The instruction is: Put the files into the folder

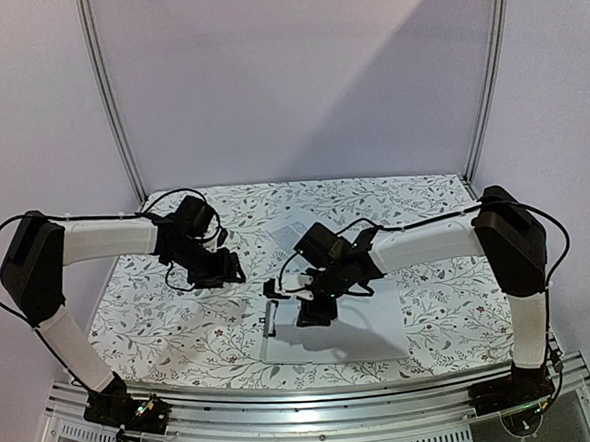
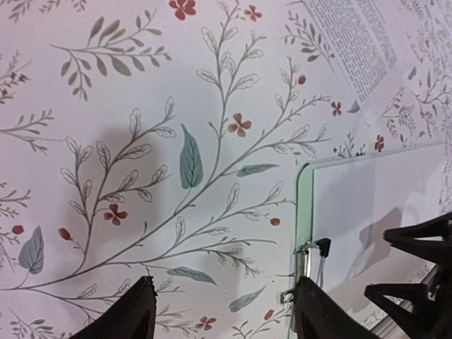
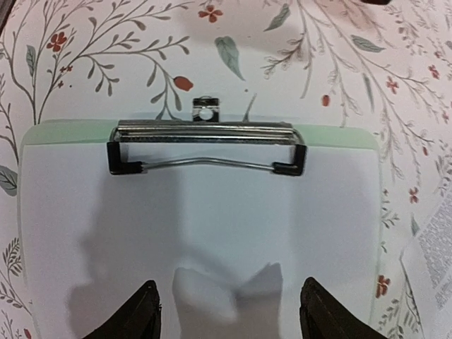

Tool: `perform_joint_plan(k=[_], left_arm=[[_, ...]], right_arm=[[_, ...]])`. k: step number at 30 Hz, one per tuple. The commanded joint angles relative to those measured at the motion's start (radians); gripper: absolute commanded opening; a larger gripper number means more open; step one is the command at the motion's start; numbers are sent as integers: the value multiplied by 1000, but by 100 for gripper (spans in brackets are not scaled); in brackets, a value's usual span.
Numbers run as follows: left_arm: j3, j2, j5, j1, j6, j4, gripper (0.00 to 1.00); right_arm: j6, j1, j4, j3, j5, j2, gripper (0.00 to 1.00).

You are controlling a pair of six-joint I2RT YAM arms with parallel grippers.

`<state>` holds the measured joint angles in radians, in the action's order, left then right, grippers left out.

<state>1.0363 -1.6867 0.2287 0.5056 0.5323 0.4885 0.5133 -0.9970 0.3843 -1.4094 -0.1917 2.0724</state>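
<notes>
The mint-green folder [image 1: 283, 350] lies flat near the table's front, its metal clip [image 3: 205, 133] at the left short edge. A blank white file sheet [image 3: 212, 212] lies on it, its edge under the clip's wire. A second file [image 1: 291, 231], printed side up, lies on the tablecloth behind the folder; it also shows in the left wrist view [image 2: 360, 42]. My right gripper [image 3: 229, 307] is open and empty just above the sheet on the folder. My left gripper [image 2: 222, 304] is open and empty over the cloth, beside the folder's clip edge [image 2: 304, 212].
The table wears a floral cloth [image 1: 181, 318]. The right arm's dark fingers [image 2: 417, 282] hang over the folder close to my left gripper. Metal frame posts [image 1: 113, 112] stand at the back corners, and a rail [image 1: 317, 420] runs along the front edge.
</notes>
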Motion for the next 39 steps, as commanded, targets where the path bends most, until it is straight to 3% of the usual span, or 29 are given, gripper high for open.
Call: perform_joint_plan(k=[1, 8, 14, 17, 23, 28, 39], left_arm=[[53, -7, -103, -1, -62, -26, 68], [192, -87, -199, -5, -73, -80, 68], [334, -201, -186, -16, -23, -119, 69], [405, -281, -184, -23, 13, -130, 69], [523, -438, -132, -30, 49, -164, 67], [534, -497, -37, -29, 84, -269, 62], [582, -604, 56, 7, 155, -367, 56]], right_arm=[[-76, 3, -131, 42, 141, -121, 67], [-251, 121, -247, 58, 240, -183, 67], [-570, 277, -314, 57, 352, -198, 64], [-746, 363, -350, 90, 297, -203, 64], [-924, 482, -371, 134, 237, -173, 65], [-1082, 564, -405, 151, 23, -89, 64], [-1187, 558, -459, 111, -147, 82, 60]])
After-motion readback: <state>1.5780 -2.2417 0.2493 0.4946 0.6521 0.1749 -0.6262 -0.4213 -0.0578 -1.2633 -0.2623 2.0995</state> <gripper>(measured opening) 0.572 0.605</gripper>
